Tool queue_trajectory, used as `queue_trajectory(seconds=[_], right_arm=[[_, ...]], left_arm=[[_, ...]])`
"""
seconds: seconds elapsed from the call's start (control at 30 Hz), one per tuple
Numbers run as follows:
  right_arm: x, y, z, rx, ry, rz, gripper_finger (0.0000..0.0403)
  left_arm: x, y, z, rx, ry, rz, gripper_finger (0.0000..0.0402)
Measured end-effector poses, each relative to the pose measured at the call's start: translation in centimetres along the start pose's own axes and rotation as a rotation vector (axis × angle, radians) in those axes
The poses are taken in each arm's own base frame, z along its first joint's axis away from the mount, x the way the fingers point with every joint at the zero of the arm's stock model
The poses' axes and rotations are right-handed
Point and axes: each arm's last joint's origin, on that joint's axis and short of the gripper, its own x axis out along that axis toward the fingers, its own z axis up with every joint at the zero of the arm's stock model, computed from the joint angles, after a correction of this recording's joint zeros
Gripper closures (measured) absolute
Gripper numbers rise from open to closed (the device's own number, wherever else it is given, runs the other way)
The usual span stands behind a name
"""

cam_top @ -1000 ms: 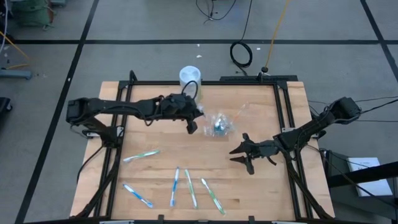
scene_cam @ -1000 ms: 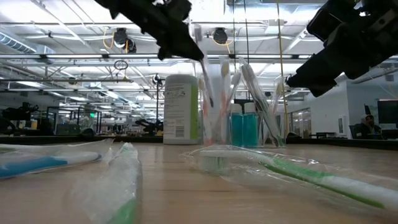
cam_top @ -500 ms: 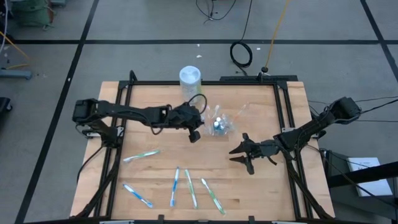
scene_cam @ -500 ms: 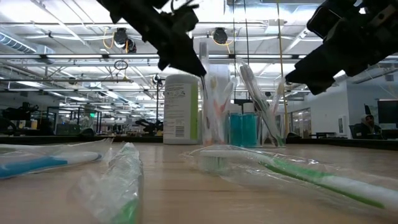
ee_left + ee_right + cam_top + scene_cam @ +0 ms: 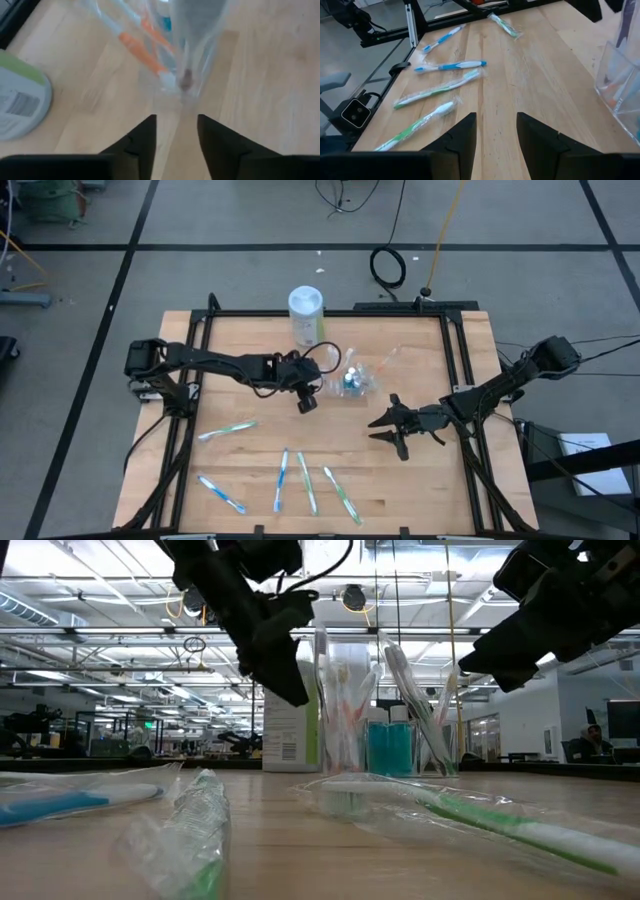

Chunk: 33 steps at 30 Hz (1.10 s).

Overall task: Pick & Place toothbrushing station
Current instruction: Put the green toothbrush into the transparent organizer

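Observation:
The clear cup (image 5: 352,380) stands on the table's far middle with wrapped toothbrushes upright in it and teal tubes (image 5: 390,745) beside them. My left gripper (image 5: 307,402) hangs just left of the cup, tipped down toward its base (image 5: 175,75). Its fingers are open, with nothing plainly between them. Several wrapped toothbrushes (image 5: 281,480) lie flat along the near side, and one (image 5: 227,430) lies to the left. My right gripper (image 5: 385,432) waits open at mid-right, above the wood.
A white-lidded canister with a green label (image 5: 306,312) stands at the far edge, just behind my left gripper. The black frame rails (image 5: 455,350) run along the table's sides. Bare wood (image 5: 330,435) lies between the cup and the row of toothbrushes.
My left gripper has sunk from the cup's rim down beside the cup. It has drawn a little toward the table's near edge and tipped more steeply downward. The cup has stayed where it was, and the toothbrush my left gripper held at its rim has been let go and now stands in it.

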Motion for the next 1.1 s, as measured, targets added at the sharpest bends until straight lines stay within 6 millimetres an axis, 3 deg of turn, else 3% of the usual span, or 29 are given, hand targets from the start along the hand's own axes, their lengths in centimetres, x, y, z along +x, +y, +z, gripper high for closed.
queue_trajectory(seconds=[0.13,0.33,0.5,0.6,0.8,0.9,1.1], right_arm=[[0.0,0.0,0.0,0.0,0.0,-0.001,0.0273],[0.0,0.0,0.0,-0.003,-0.001,0.0,0.0273],[0.0,-0.3,0.1,-0.003,-0.035,-0.104,0.0273],[0.0,-0.4,0.0,-0.007,-0.034,-0.129,0.0273],[0.0,-0.1,0.8,0.019,-0.111,-0.097,0.0273],[0.8,0.4,1.3,0.034,-0.109,-0.073,0.0273],[5.2,3.1,3.2,0.045,0.017,0.072,0.0273]], left_arm=[[-1.8,-0.2,0.5,0.03,-0.04,-0.014,0.022],[-7.4,0.0,0.7,0.006,-0.089,-0.043,0.0203],[-12.7,0.6,-1.0,-0.074,-0.035,-0.058,0.0215],[-14.6,0.9,-2.6,-0.13,0.061,-0.051,0.0226],[-16.0,0.6,-5.4,-0.142,0.293,0.014,0.0245],[-15.9,0.3,-5.4,-0.117,0.269,0.047,0.0253],[-14.8,-0.3,-4.5,-0.058,0.191,0.069,0.0273]])
